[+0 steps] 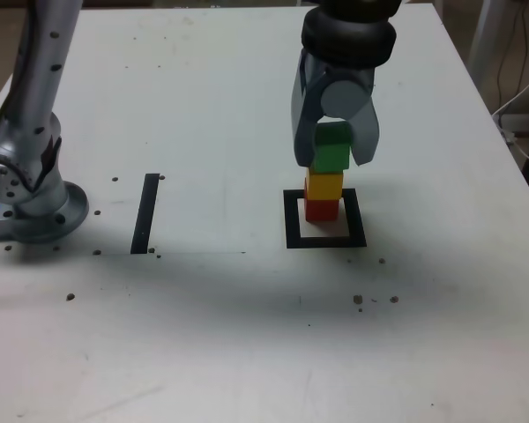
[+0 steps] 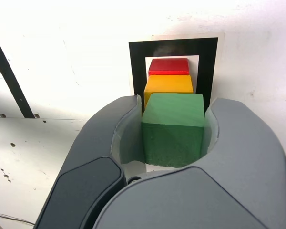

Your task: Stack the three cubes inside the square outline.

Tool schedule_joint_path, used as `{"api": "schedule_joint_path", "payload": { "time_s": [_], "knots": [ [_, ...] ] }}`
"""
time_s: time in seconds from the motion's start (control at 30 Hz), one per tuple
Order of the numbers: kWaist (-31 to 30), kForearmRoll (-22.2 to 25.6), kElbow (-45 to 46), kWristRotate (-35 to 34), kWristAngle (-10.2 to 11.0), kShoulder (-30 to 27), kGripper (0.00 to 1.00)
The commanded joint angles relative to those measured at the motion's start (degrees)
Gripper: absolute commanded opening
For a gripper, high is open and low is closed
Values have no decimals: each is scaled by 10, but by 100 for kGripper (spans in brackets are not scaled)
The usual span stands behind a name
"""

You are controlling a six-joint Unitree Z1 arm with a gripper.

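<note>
**Third cube at the top, release pending**

Red cube [image 1: 320,210] sits in the outline [image 1: 325,239], toward its far edge. Yellow [image 1: 324,186] rests on red. Green [image 1: 332,152] is between the fingers [image 2: 233,143] of the gripper [image 1: 334,141], on or just above yellow; contact can't be told. Fingers hug green's sides, apparently gripping. Left to do, by judgement: release and withdraw without toppling.

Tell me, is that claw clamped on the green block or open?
Shut on it: in the wrist view the gripper has both jaws pressed against the green cube, atop the yellow cube.
</note>
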Motion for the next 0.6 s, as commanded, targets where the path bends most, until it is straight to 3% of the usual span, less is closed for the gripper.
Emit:
{"api": "schedule_joint_path", "payload": {
  "time_s": [0.0,0.07,0.1,0.23,0.3,0.57],
  "knots": [
    [1,3,-1,1,0,1,26],
    [1,5,0,2,-1,1,32],
    [1,5,0,3,-1,1,39],
    [1,6,2,9,-1,1,85],
    [1,6,2,10,-2,1,97],
    [1,6,4,11,-2,1,99]
  ]
}}
